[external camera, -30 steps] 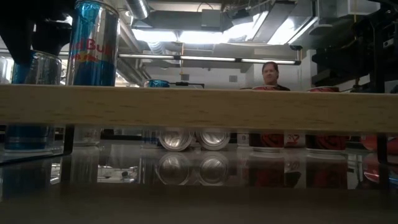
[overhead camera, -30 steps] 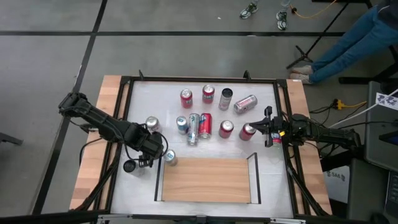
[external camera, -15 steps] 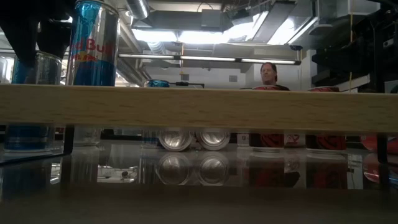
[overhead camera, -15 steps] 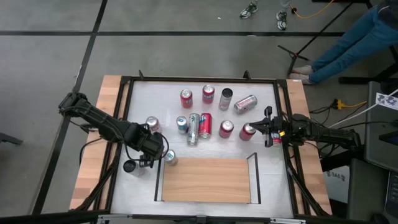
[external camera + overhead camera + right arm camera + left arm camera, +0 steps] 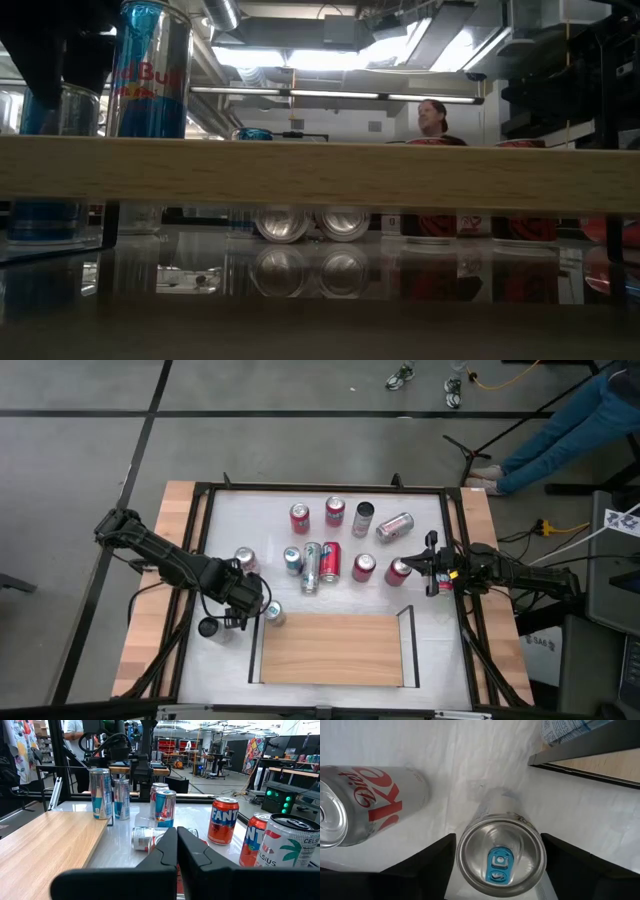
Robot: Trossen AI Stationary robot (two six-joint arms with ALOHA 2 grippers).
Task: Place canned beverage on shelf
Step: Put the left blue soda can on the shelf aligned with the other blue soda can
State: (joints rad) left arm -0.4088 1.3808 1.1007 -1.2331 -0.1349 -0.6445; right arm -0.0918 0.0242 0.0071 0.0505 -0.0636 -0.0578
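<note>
Silver-blue can upright between left gripper fingers, still parted around it, beside shelf left rail, right gripper closed.

Readable brands – "Diet Coke" on a silver can, "Red Bull" on a tall blue can, "Fanta" on an orange can, "Celsius" on a white can

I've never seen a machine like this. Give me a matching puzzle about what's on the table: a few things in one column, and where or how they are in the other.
Things:
1. shelf
2. right tool
3. Fanta can
4. left tool

Descriptions:
A. orange, standing upright
B. shut, at the table's right side
C. wood, one can on it
D. over the blue-tabbed can beside the shelf

Pairs: 1-C, 2-B, 3-A, 4-D
</note>
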